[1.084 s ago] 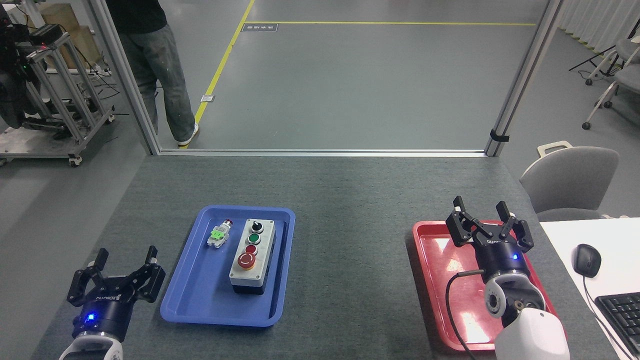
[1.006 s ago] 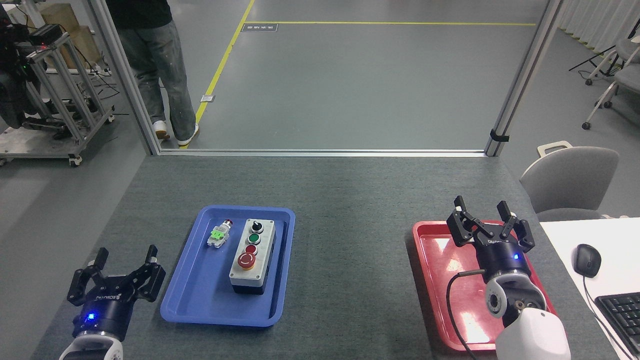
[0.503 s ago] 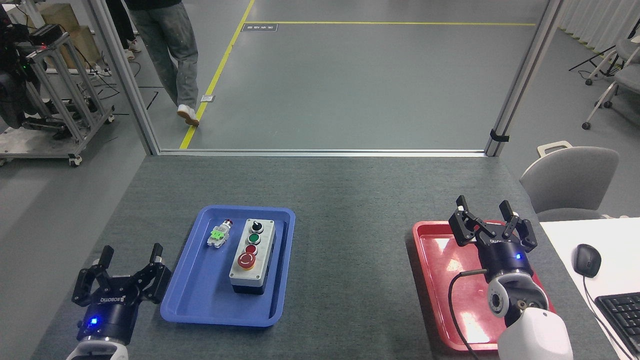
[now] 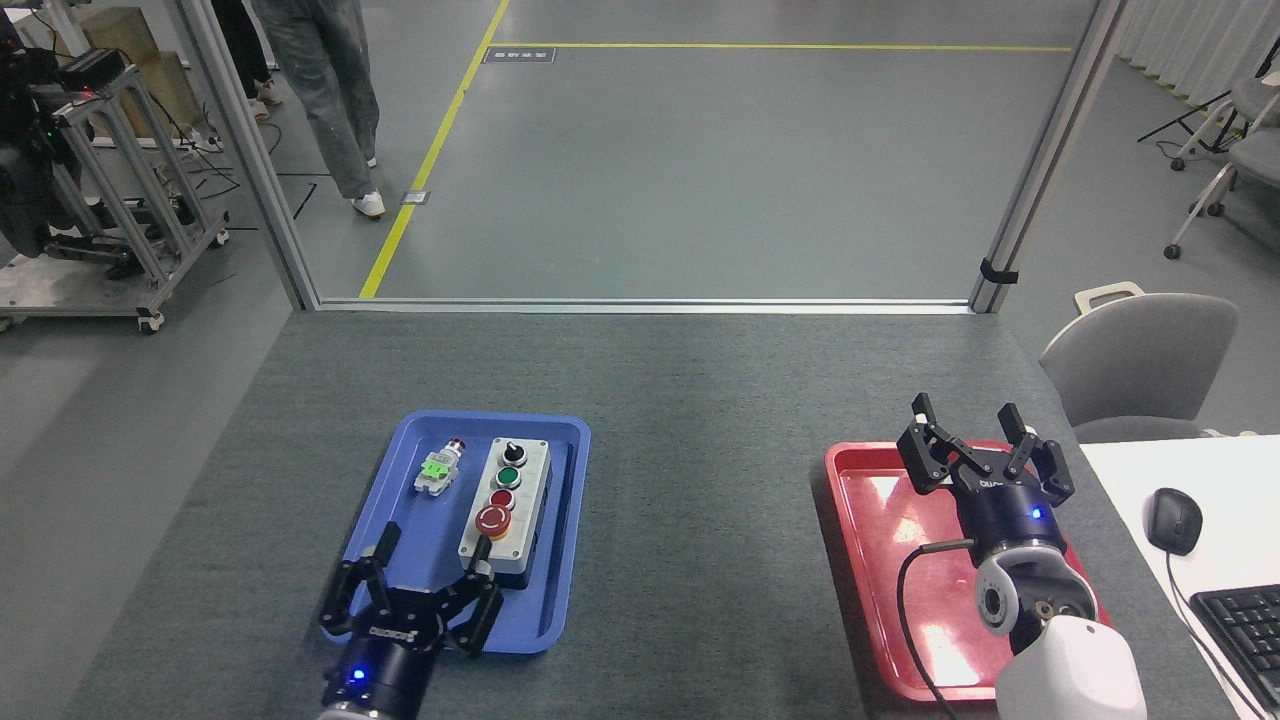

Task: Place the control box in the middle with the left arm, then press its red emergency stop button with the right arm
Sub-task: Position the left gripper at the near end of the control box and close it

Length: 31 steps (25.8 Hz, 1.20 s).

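Left hand (image 4: 432, 548) is seen at the bottom edge, over the near rim of the blue tray (image 4: 400, 590), fingers pointing away from the robot and spread wide, nothing held. Its right fingertip (image 4: 481, 549) sits just at the near left corner of the box (image 4: 505, 510); contact can't be judged from this view. Blue light is lit on the wrist.

Right hand (image 4: 968, 418) is held over the far end of the red tray (image 4: 870, 560), fingers up and spread, nothing gripped (thin black cable (image 4: 905, 600) loops off its wrist).

The box lies in the blue tray, right half, long axis running away from the robot. Knob farthest, then green button, small red button, and the e-stop (image 4: 493, 519) nearest. The loose push-button part (image 4: 438, 468) lies beside it on the left, apart from it. The middle (image 4: 700, 520) of the desk, between the trays, is where the box is not yet placed.

Versus the earlier frames: the left hand has been moved from the desk left of the blue tray to over the tray's near edge, right up to the box. Right hand is barely shifted. Box and loose part are unmoved. The person (image 4: 335, 100) behind the frame post has walked further off.
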Available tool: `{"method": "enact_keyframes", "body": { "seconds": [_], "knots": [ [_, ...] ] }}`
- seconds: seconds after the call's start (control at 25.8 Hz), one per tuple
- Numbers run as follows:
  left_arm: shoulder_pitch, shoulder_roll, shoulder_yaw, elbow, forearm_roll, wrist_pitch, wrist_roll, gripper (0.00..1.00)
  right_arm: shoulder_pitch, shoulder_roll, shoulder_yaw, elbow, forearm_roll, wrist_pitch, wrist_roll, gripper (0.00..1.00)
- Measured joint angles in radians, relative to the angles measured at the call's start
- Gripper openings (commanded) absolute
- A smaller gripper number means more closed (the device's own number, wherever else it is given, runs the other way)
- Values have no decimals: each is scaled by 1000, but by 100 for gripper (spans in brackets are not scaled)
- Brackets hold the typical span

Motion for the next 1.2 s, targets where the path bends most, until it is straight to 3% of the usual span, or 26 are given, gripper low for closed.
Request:
{"method": "enact_keyframes", "body": {
  "seconds": [0.15, 0.46, 0.85, 1.2],
  "knots": [
    [-30, -64, -43, 83, -98, 49, -17, 99, 0, -2, -1, 0, -1, 0, 0, 100],
    [-141, -163, -53, 297, -155, 125, -38, 99, -1, -3, -1, 6, -2, 0, 0, 100],
    [-199, -182, -53, 424, -161, 193, -50, 99, -1, -2, -14, 6, -2, 0, 1, 100],
    [-215, -169, -52, 450, -158, 219, -50, 99, -1, -3, -22, 7, -2, 0, -3, 100]
  ]
}}
